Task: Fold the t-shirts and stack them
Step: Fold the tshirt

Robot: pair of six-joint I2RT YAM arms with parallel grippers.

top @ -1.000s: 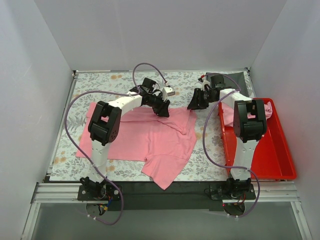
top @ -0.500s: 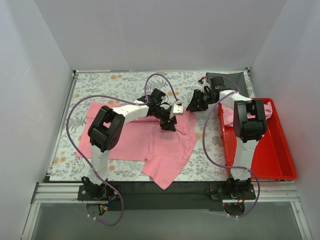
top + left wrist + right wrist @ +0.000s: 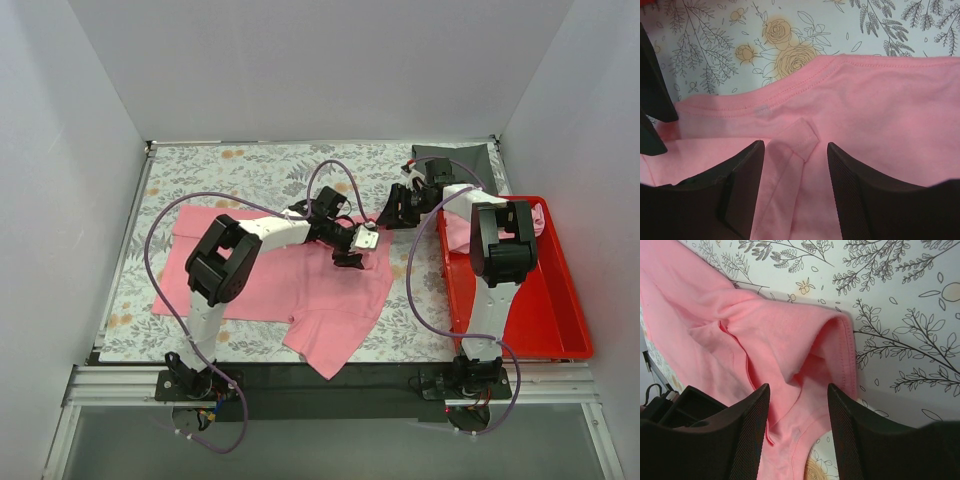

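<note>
A light-pink t-shirt (image 3: 300, 275) lies spread on the floral table, with one corner hanging toward the near edge. My left gripper (image 3: 350, 252) is open low over the shirt's right part. In the left wrist view my left gripper (image 3: 795, 147) straddles a small folded flap of the shirt (image 3: 880, 110), near a stitched hem. My right gripper (image 3: 390, 212) is open at the shirt's far right corner. In the right wrist view my right gripper (image 3: 797, 387) has its jaws either side of a bunched sleeve fold (image 3: 805, 350). More pink fabric (image 3: 458, 232) lies in the red bin.
A red bin (image 3: 545, 310) stands along the right side of the table, behind the right arm. A dark grey sheet (image 3: 455, 157) lies at the back right corner. White walls close the table on three sides. The floral cloth (image 3: 230, 170) is bare at the back left.
My left gripper has moved right and toward the near side across the shirt, from the far edge to its right part. My right gripper has barely shifted.
</note>
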